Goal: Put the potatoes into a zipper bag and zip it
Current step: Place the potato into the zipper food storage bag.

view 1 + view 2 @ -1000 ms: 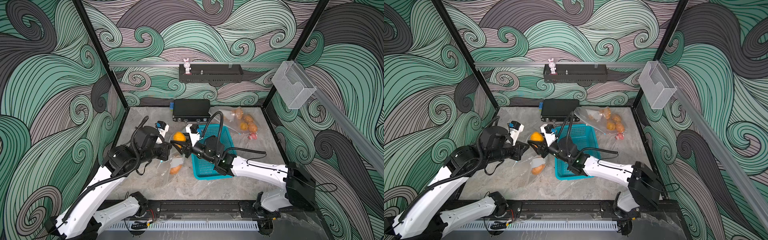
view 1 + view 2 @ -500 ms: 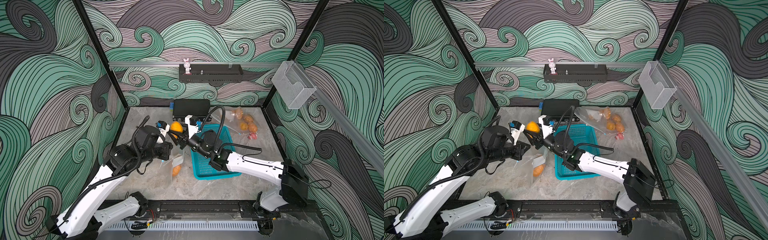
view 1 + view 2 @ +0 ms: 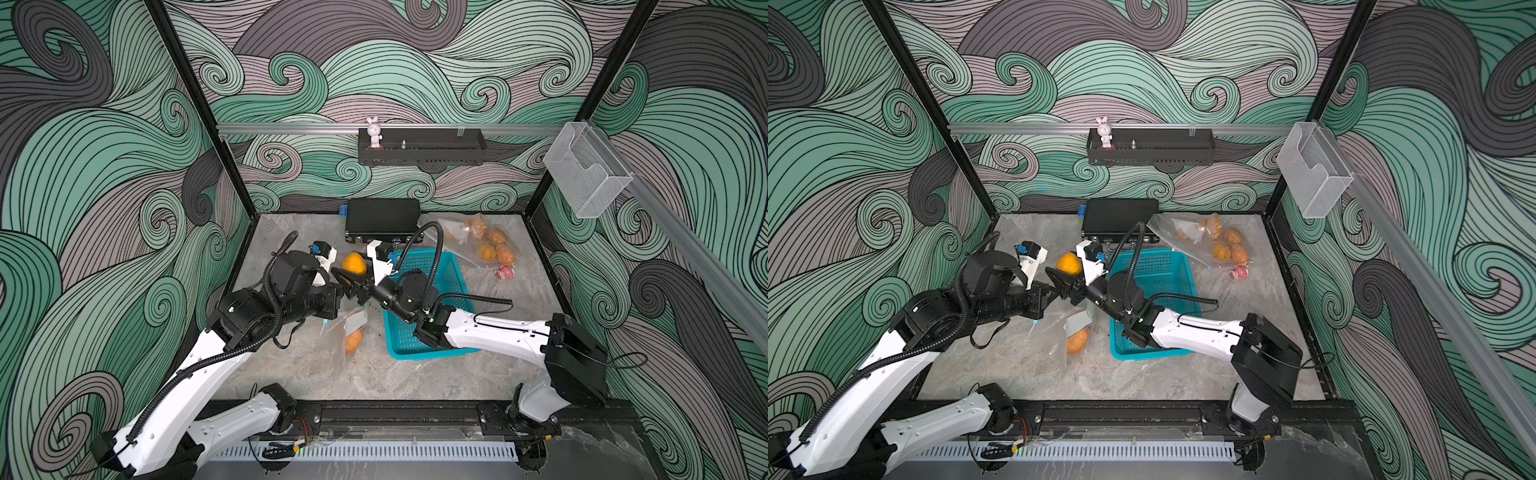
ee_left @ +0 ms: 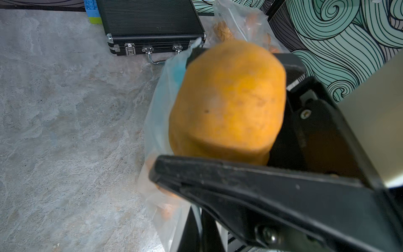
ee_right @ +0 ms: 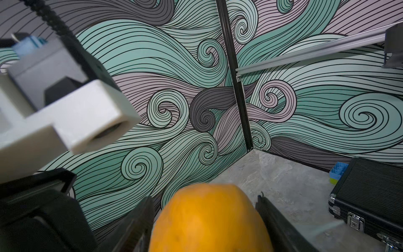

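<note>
Both top views show the right fingers (image 3: 343,279) flanking a potato (image 3: 354,264) above the bag (image 3: 352,329); whether they grip it is unclear. The left fingers (image 3: 341,301) pinch the bag's rim. The sagging mouth could deflect the potato onto the desk (image 3: 291,374).

Grey table (image 3: 291,374): black case (image 3: 382,218), teal basket (image 3: 436,354), potato bag (image 3: 486,245); perhaps red fruit (image 3: 505,272).

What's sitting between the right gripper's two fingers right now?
An orange potato, between the right gripper's fingers; clearest in the right wrist view, also in both top views.
</note>
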Controlling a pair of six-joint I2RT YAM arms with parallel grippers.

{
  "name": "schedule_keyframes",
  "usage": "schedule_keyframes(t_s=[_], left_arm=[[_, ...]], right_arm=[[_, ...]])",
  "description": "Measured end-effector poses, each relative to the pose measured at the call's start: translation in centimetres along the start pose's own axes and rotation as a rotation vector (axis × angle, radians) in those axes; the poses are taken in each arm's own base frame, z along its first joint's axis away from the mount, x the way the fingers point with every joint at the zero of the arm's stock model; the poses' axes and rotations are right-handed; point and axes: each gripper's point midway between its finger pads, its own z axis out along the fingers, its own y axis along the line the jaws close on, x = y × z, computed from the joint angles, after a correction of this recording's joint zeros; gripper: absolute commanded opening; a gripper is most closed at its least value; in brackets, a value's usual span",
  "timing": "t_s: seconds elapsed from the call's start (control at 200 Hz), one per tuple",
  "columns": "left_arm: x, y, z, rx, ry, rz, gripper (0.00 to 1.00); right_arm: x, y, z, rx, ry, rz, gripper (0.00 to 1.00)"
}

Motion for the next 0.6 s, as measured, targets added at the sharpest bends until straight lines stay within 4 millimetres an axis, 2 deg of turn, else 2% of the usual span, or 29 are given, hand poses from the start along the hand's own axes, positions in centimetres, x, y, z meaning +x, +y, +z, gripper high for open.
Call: schedule_keyframes(t_s=[0.15,0.225,0.3,0.475,0.6], left_arm=[[0.1,0.1,0.0,-0.004,0.004,0.0,0.0],[0.1,0.1,0.0,-0.004,0.003,0.0,0.0],[0.0,0.1,0.0,-0.003,0.001,0.0,0.0],[-0.1,0.0,0.0,0.002,-0.005,0.0,0.0],[-0.1,0.0,0.0,0.002,-0.005,0.0,0.0]], right_arm=[[0.0,0.0,-0.4,-0.003,0.003,-0.019,0.81],[0.0,0.1,-0.7,-0.007,0.009,-0.028,0.8],[-0.1,0.2,-1.0,-0.011,0.018,-0.036,0.75],[0.1,0.2,-1.3,-0.005,0.044,-0.01,0.55],[0.5,0.1,-1.3,0.005,0.062,0.027,0.52]])
